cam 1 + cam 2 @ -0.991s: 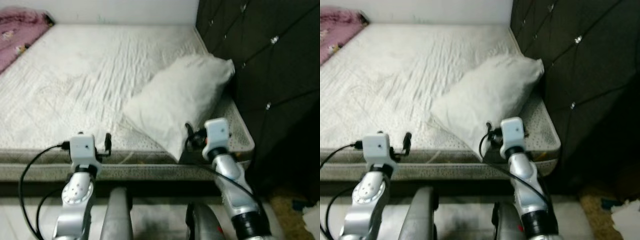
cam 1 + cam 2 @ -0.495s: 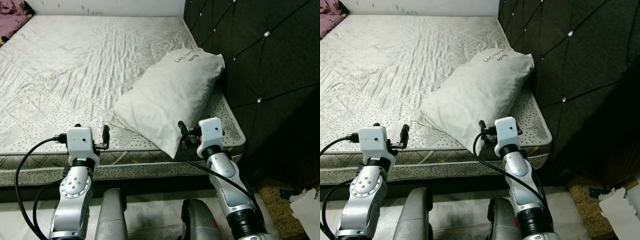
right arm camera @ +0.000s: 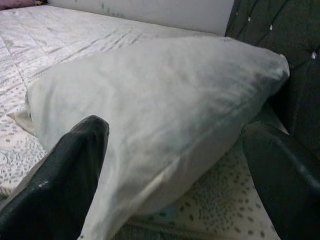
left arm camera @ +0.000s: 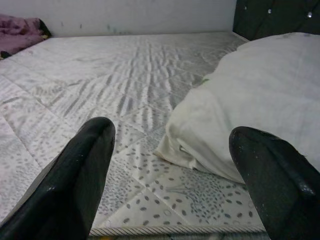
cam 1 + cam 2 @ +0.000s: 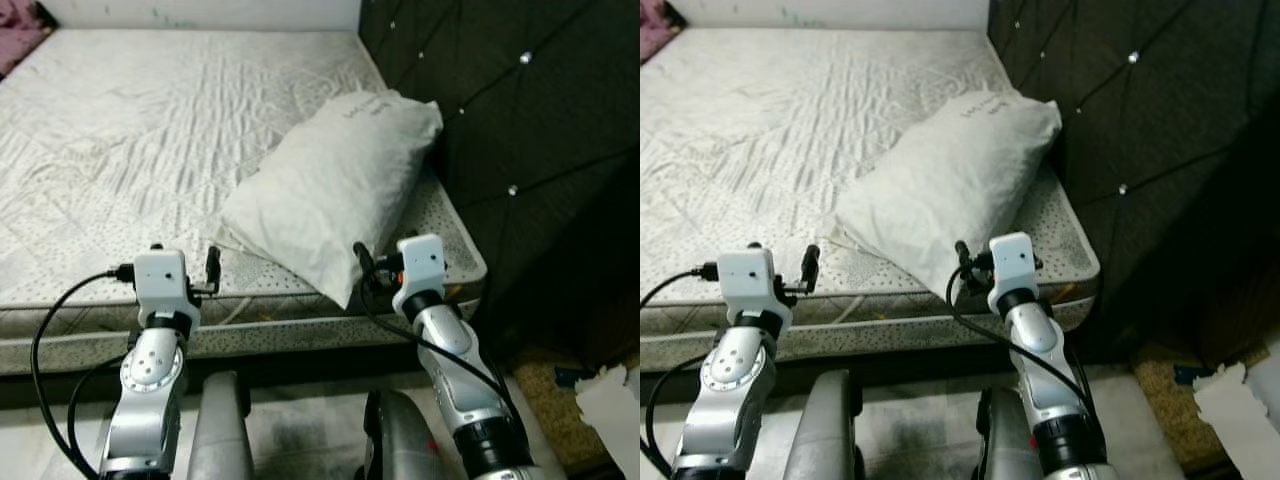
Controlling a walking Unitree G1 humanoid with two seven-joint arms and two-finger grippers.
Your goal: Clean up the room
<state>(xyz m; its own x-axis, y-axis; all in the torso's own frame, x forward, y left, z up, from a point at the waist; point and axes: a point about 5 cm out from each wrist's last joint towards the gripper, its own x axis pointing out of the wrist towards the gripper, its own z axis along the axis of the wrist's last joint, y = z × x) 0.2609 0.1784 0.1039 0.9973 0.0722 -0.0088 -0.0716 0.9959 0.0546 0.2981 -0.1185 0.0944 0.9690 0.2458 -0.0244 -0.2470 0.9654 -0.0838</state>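
Observation:
A white pillow (image 5: 330,195) lies slantwise on the right side of the quilted mattress (image 5: 120,150), its far end against the dark headboard. My right gripper (image 5: 385,262) hovers at the pillow's near corner, by the mattress's front edge. It is open, and in the right wrist view its black fingers (image 3: 65,175) flank the pillow (image 3: 165,95) without touching it. My left gripper (image 5: 185,260) is also open, over the front edge left of the pillow. Between its fingers (image 4: 80,170) I see bare mattress and the pillow's corner (image 4: 240,110).
The dark tufted headboard (image 5: 520,120) rises along the bed's right side. A pink blanket (image 4: 20,25) is bunched at the far left corner. On the floor to the right lie a brown rug (image 5: 545,375) and crumpled white paper (image 5: 610,400).
The camera has swung and steadied, so the whole scene shifted and sharpened. Both arms keep the same pose at the bed's edge. The pillow has not moved.

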